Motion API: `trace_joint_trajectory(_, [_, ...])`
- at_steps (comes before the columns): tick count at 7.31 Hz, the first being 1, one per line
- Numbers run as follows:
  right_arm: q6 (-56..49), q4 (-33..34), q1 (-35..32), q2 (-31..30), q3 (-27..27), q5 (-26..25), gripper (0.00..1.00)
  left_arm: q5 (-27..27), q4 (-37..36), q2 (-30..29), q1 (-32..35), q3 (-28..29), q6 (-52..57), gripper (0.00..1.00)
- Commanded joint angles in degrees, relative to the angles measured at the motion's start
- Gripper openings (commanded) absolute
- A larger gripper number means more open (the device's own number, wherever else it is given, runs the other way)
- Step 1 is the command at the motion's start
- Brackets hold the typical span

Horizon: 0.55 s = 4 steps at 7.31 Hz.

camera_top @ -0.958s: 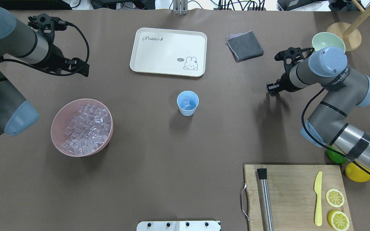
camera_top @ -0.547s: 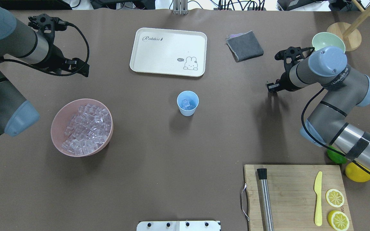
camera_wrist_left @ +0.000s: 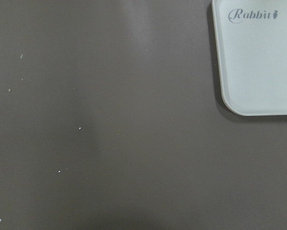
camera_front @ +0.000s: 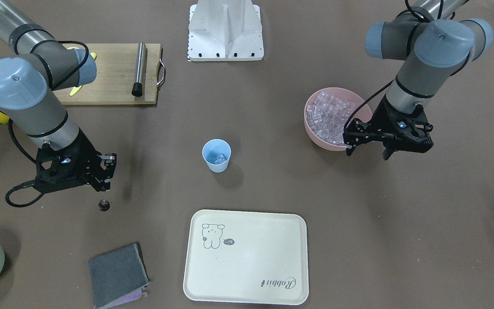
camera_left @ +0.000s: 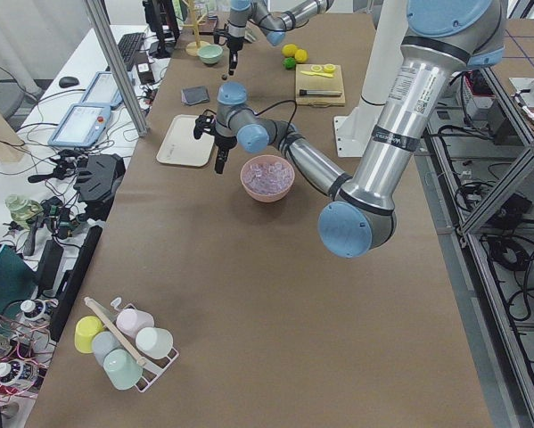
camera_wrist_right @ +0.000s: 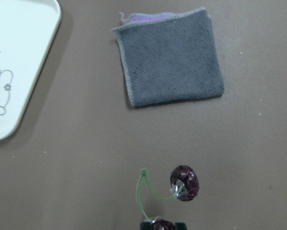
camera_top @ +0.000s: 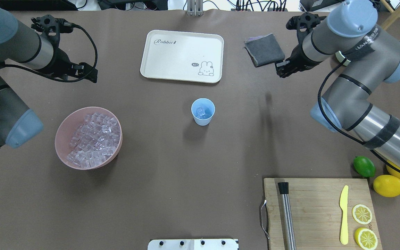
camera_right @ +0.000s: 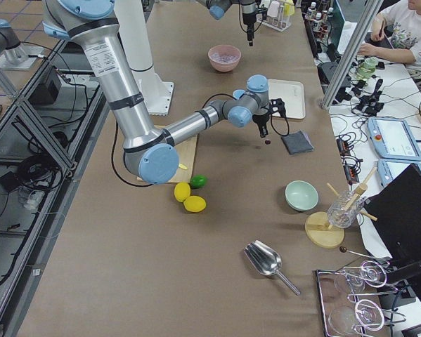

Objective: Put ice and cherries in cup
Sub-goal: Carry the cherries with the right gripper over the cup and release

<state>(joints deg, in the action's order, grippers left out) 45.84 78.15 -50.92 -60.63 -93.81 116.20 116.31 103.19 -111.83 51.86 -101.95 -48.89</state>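
While the right hand (camera_top: 282, 70) is clenched on one of the cherries (camera_wrist_right: 184, 183), its twin dangling free above the worktop (camera_top: 186, 166), the cup (camera_top: 203, 111), with ice (camera_top: 200, 111) inside, stands well to that hand's left and nearer the robot. The carry, I judge, runs left and near. The left hand (camera_top: 88, 74), spread and empty, hovers farther off.
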Motion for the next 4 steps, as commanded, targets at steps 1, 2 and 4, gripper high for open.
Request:
trace_joint_trajectory(1, [9.4,6.5,3.9,8.4,-1.7,-1.7,0.02,-1.9,0.4,-0.1,-1.2,0.7,-0.1,0.98])
trace_joint_trajectory(2, [11.1,6.5,5.8,9.4,-2.1,-4.3,0.02,-3.1,0.3,-0.1,-2.2,0.7,-0.1,0.98])
trace_joint_trajectory(4, [16.8,6.7,11.9,11.8,-3.0,-9.5,0.02,-3.4,0.3,0.1,-2.5,0.9,0.4,0.98])
